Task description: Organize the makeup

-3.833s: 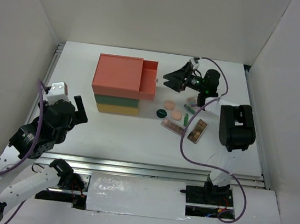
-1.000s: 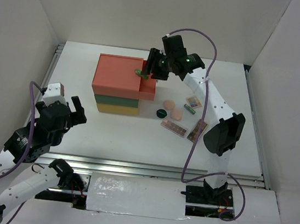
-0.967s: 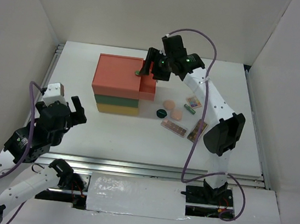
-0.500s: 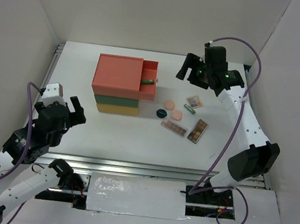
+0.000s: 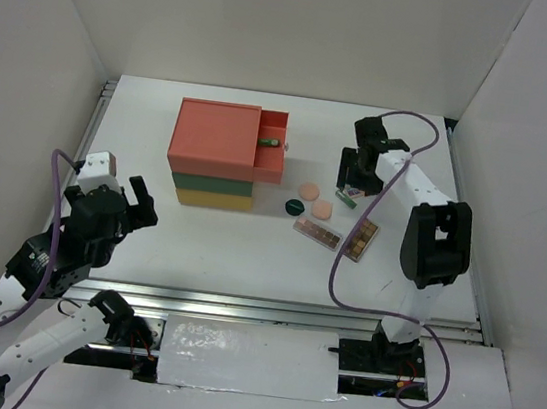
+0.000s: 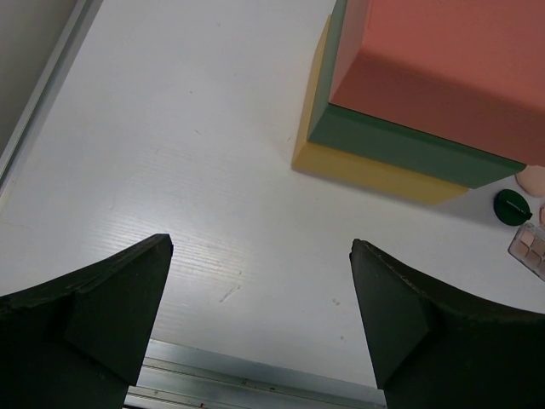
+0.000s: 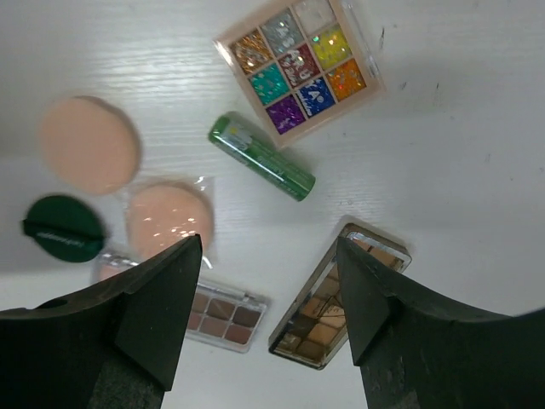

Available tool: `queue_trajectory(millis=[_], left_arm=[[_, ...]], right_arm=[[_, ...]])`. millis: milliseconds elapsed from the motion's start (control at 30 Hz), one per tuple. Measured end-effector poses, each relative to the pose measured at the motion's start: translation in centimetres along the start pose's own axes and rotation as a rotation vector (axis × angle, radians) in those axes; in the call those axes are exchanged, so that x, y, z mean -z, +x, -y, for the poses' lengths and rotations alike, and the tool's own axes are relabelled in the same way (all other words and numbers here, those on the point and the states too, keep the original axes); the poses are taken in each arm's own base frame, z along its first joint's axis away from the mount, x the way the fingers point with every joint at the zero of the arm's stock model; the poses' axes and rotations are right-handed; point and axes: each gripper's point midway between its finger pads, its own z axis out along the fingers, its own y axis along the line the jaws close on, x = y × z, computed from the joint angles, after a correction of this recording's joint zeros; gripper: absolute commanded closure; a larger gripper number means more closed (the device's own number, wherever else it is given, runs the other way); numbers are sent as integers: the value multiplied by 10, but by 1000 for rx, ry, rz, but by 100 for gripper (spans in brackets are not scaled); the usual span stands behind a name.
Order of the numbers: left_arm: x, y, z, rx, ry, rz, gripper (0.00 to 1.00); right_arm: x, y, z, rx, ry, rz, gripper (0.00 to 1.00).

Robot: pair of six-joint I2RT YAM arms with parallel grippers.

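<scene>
The makeup lies right of the drawer box (image 5: 214,156). In the right wrist view I see a square glitter palette (image 7: 298,60), a green tube (image 7: 261,156), two peach puffs (image 7: 88,144) (image 7: 169,217), a dark-green disc (image 7: 62,227) and two brownish palettes (image 7: 223,311) (image 7: 341,311). My right gripper (image 7: 266,247) hangs open just above them, holding nothing, right over the tube and square palette (image 5: 354,180). Another green tube (image 5: 269,143) lies in the open orange drawer. My left gripper (image 5: 123,200) stands open over bare table (image 6: 260,247).
The drawer box stacks orange over green over yellow (image 6: 409,128), with only the orange drawer (image 5: 273,149) pulled out to the right. An aluminium rail (image 6: 255,383) runs along the near table edge. White walls close in the left, back and right sides.
My right gripper let a green tube go into the orange drawer, then swung right and came down over the loose makeup. The left arm has not moved.
</scene>
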Motion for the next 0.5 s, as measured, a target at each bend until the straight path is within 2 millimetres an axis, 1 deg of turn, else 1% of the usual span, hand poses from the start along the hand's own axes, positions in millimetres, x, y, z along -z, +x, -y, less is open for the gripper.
queue_trajectory(millis=[100,200,267,500], left_arm=[[0,0,1,-3,3,-3,1],[-1,1,2,-9,5,-7,1],[-1,2,2,-20,7,-10,1],[-1,2,3,-26,13,-10,1]], right_arm=[[-20,14,7,9,29,-59,30],[-33,20,7,24,34,-87,33],[-41,25,8,33,40,-105,34],[-62,26,6,55,50,-137,35]])
